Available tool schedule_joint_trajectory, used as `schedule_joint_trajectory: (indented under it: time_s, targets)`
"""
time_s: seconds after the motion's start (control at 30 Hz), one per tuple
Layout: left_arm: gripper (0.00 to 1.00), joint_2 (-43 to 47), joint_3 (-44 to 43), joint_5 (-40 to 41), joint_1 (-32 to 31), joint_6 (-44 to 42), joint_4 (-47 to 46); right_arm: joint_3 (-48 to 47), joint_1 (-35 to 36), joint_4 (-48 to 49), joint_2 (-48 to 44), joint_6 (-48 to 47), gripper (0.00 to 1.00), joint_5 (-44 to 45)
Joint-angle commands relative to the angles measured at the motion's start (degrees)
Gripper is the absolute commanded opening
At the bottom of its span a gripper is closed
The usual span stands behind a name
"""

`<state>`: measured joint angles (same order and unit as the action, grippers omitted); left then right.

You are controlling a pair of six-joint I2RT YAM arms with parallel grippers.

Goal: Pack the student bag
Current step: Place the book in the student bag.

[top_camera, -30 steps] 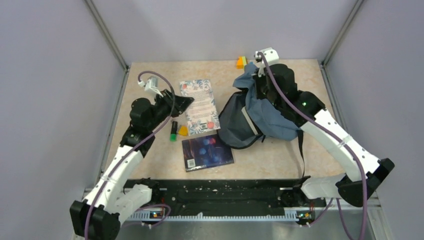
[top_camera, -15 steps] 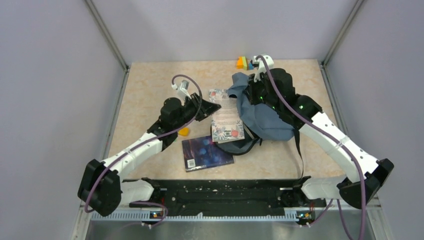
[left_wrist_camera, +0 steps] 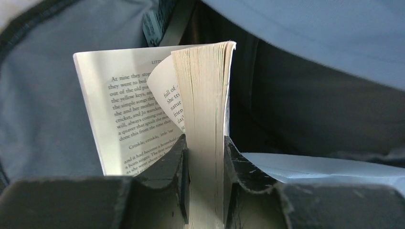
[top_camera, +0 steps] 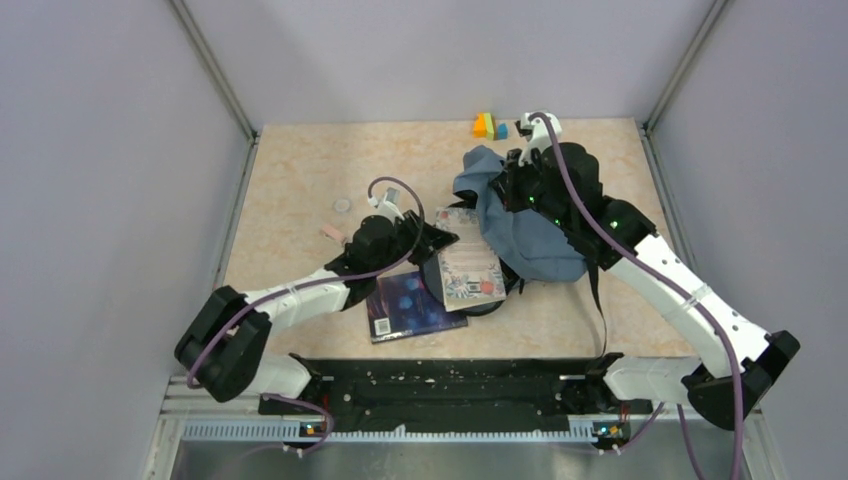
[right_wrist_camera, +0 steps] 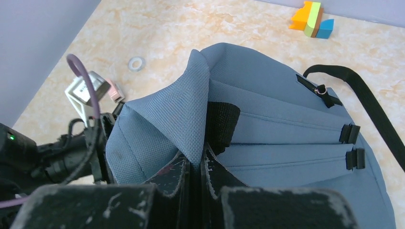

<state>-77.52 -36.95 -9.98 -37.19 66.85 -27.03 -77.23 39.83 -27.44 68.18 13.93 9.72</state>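
Observation:
The grey-blue student bag (top_camera: 520, 225) lies right of centre, its mouth facing left. My right gripper (right_wrist_camera: 198, 164) is shut on a fold of the bag's fabric (right_wrist_camera: 184, 102) and holds the flap up. My left gripper (left_wrist_camera: 204, 157) is shut on a floral-cover paperback (top_camera: 468, 265), pinched by its page edge (left_wrist_camera: 205, 95). The book sits partly inside the bag's mouth, some pages fanned open, with grey lining (left_wrist_camera: 43, 90) around it. A dark blue book (top_camera: 412, 305) lies on the table in front of the bag.
Coloured blocks (top_camera: 488, 126) sit at the back edge, also in the right wrist view (right_wrist_camera: 311, 19). A small ring (top_camera: 342, 205) and a pink object (top_camera: 333, 232) lie left of centre. A black shoulder strap (top_camera: 598, 300) trails toward the front right.
My left arm has carried the paperback right and toward the front, further into the bag's mouth. The right gripper kept hold of the flap, shifting slightly toward the front. The ring and pink object became visible.

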Motion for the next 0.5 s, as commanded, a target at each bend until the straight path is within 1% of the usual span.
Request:
schedule_joint_trajectory:
  time_s: [0.0,0.07,0.17,0.37,0.47]
  targets:
    - [0.0,-1.9,-3.8,0.3,-3.4,4.7,-11.5,-1.4,-0.3,13.3,-4.6,1.9,0.0,-1.3]
    - [0.0,-2.5,-3.5,1.2,-4.8,5.0,-11.6,-1.1,-0.3,13.5,-4.9,1.8,0.0,-1.1]
    - [0.0,-3.0,-3.3,3.5,-5.1,5.0,-12.6,-0.7,-0.3,13.9,-5.3,1.9,0.0,-1.5]
    - [0.0,-8.4,-8.5,12.8,-4.7,0.9,-13.1,0.8,-0.3,14.5,-7.6,2.5,0.0,-3.1]
    - [0.0,-11.1,-8.3,17.5,-4.0,1.1,-17.3,1.5,-0.3,14.5,-8.5,2.8,0.0,-3.8]
